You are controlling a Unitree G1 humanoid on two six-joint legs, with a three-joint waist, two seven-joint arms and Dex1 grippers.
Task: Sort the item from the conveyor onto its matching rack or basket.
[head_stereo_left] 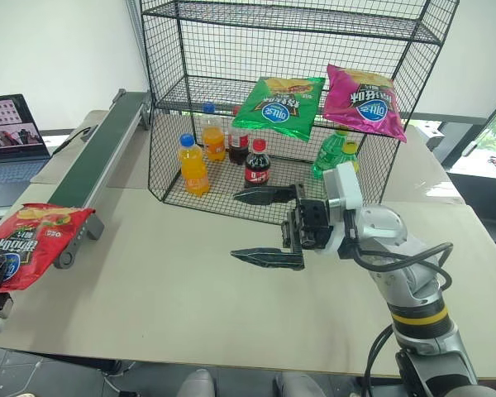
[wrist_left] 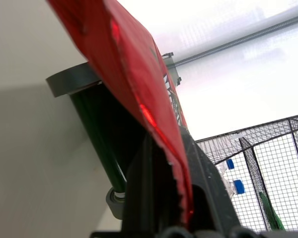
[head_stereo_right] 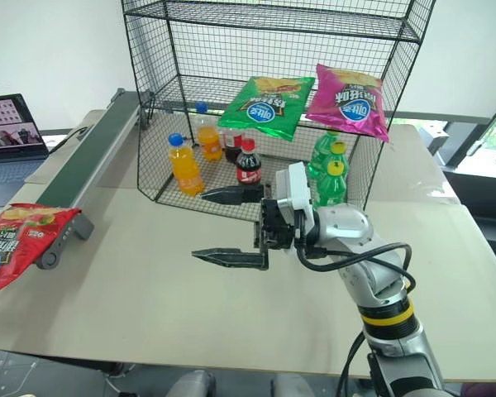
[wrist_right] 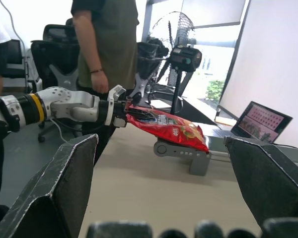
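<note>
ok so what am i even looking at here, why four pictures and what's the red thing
It is a two-armed robot sorting snacks. The two wide pictures come from cameras in its head, looking down over a table. The other two come from cameras on its wrists.

The red thing is a chip bag, pinched in the robot's left hand just off the end of the green conveyor. The left wrist picture shows that bag up close.

The right hand hovers over the table, its two black fingers spread open and holding nothing.

Behind stands a black wire rack with a green bag and a magenta bag on its shelf, drink bottles below. A laptop sits at the left.
</note>
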